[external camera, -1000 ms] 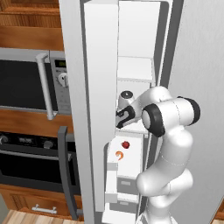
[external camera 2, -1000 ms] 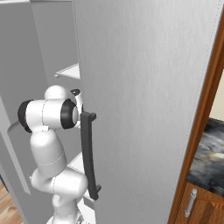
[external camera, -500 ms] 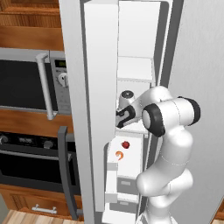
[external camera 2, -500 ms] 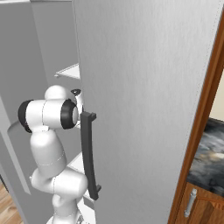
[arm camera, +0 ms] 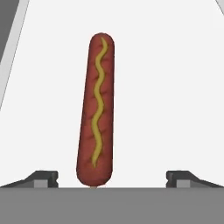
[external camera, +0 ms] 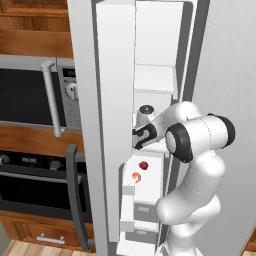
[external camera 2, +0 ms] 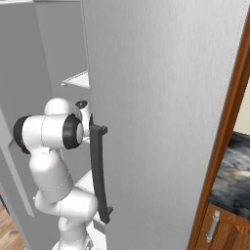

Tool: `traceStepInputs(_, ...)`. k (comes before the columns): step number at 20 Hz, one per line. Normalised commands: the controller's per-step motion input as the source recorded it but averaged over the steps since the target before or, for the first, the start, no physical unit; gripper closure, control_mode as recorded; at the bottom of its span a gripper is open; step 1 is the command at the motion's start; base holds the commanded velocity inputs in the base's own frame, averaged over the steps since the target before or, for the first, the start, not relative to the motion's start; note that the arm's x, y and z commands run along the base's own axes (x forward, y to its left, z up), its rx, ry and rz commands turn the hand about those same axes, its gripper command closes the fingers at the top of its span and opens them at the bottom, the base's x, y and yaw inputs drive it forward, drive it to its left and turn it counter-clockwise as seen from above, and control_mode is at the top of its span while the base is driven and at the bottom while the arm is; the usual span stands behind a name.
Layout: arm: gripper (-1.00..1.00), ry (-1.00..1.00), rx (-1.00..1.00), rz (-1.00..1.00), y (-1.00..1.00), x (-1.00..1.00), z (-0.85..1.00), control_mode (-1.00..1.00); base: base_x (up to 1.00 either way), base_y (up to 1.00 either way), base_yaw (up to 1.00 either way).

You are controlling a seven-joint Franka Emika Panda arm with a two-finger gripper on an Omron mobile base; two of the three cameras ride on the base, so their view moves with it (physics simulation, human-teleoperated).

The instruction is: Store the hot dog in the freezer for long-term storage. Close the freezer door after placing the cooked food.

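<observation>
Reddish-brown, the hot dog point(arm camera: 96, 109) lies on a white freezer shelf point(arm camera: 175, 87), running from six to twelve o'clock between our spread gripper point(arm camera: 112, 178) tips, untouched. We should back straight out without nudging it, then swing the freezer door point(external camera: 107, 125) shut. Our arm hides part of the shelf in the left base view.

The slender reddish-brown hot dog point(arm camera: 96, 113) has a slightly bumpy, softly glossy skin with a matt yellow wavy stripe along it, and lies on a smooth, matt white plastic-looking freezer shelf point(arm camera: 175, 87). The tall grey freezer door point(external camera: 86, 100) at left looks like brushed metal, with a smooth white plastic-looking inner side. The plain grey right fridge door point(external camera 2: 161, 97) shows a fine brushed-metal grain, and its dark vertical bar handle point(external camera 2: 99, 176) is matt. The brown cabinet front point(external camera: 32, 30) at far left looks like grained wood.
</observation>
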Motion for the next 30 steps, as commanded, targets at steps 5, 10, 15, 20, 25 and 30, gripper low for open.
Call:
traceStepInputs(5, -1.0, -0.04, 0.0, 0.0, 0.0, -0.64, 0.0, -1.0, 0.0, 0.0, 0.0)
traceStepInputs(10, -1.0, -0.05, 0.0, 0.01, 0.02, -0.64, 0.0, -1.0, 0.0, 0.0, 0.0)
traceStepInputs(15, -1.0, -0.04, 0.02, 0.0, 0.03, -0.58, 0.14, -1.0, 0.0, 0.0, 0.0)
traceStepInputs(20, -1.0, -0.01, 0.03, 0.0, 0.0, -0.54, 0.27, -1.0, 0.0, 0.0, 0.0)
traceStepInputs(25, -1.0, -0.04, 0.01, 0.03, 0.0, -0.56, 0.56, -1.0, 0.0, 0.0, 0.0)
traceStepInputs(30, -1.0, 0.0, 0.0, 0.0, 0.0, -0.5, 0.58, -1.0, 0.0, 0.0, 0.0)
